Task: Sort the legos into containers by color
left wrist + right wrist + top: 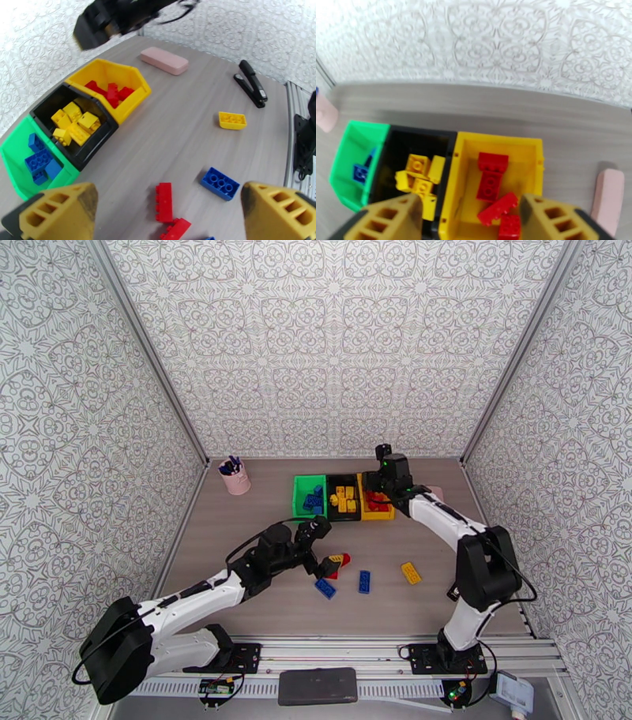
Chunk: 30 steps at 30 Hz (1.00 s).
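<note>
1. Table (237,556): grey wood-grain top with patterned walls on three sides.

2. Left gripper (168,205): hovers low over the loose bricks near the table's middle. Its yellow fingers are spread wide with nothing between them.

3. Right gripper (472,219): hangs above the near end of the yellow bin. Its fingers stand apart and grip nothing; the red bricks below lie on the bin floor.

4. Containers: three open bins stand side by side, touching, toward the far edge.
   - Green bin (15,165), at the left end of the row in the top view, holds blue bricks (37,160).
   - Black bin (94,144), in the middle, holds a heap of yellow bricks (75,126).
   - Yellow bin (497,140), at the right end, holds several red bricks (489,185).

5. Pink slab (164,60): flat with rounded corners, lying on the table just to the right of the yellow bin.

6. Pink cup (235,477): stands upright near the far left corner, with dark pens in it.

7. Black stapler (251,83): lies closed near the right edge.

8. Loose legos on the table, in front of the bins:
   - Yellow brick (232,120), lying alone toward the right.
   - Blue brick (219,183), studs down, nearer the middle.
   - A second blue brick (325,588), by the left gripper.
   - Two red bricks (164,202), end to end and touching, directly under the left gripper.
</note>
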Motion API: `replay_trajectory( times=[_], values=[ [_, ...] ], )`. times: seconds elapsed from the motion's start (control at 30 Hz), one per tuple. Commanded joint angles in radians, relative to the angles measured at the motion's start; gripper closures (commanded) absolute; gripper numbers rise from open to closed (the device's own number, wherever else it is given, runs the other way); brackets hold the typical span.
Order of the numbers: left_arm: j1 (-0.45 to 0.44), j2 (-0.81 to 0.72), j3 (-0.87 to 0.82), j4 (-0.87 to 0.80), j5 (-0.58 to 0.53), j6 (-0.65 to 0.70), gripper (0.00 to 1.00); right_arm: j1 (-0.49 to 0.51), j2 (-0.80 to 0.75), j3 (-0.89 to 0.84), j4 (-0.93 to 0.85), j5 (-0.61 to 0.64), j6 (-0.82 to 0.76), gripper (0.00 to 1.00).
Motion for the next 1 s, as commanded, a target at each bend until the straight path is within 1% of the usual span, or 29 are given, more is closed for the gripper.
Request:
replay_trajectory(
  times=[0.0, 0.17, 0.23, 0.3, 0.37, 0.53, 0.6, 0.73, 0.97],
  values=[
    [-0.012, 0.037, 0.049, -0.082, -0.117, -0.041, 0.01, -0.004, -0.116, -0.115, 0.046, -0.055, -0.036, 0.23],
    [-0.025, 0.112, 0.14, -0.247, -0.172, -0.04, 0.01, -0.004, -0.316, -0.294, 0.067, -0.158, -0.09, 0.17],
    [-0.037, 0.15, 0.176, -0.291, -0.193, -0.048, 0.03, -0.005, -0.399, -0.355, 0.034, -0.198, -0.107, 0.16],
    [-0.05, 0.188, 0.209, -0.317, -0.237, -0.087, 0.08, -0.005, -0.471, -0.394, -0.024, -0.234, -0.135, 0.14],
    [-0.056, 0.231, 0.25, -0.357, -0.222, -0.099, 0.1, -0.004, -0.541, -0.424, -0.09, -0.273, -0.168, 0.13],
    [-0.062, 0.354, 0.372, -0.499, -0.179, -0.094, 0.11, -0.004, -0.678, -0.466, -0.263, -0.363, -0.188, 0.13],
    [-0.067, 0.403, 0.411, -0.544, -0.169, -0.092, 0.12, -0.004, -0.718, -0.476, -0.309, -0.386, -0.185, 0.13],
    [-0.076, 0.498, 0.489, -0.615, -0.149, -0.086, 0.14, -0.005, -0.772, -0.494, -0.357, -0.382, -0.18, 0.12],
    [-0.087, 0.641, 0.639, -0.755, -0.154, -0.09, 0.2, -0.004, -0.777, -0.501, -0.367, -0.396, -0.187, 0.13]
  ],
)
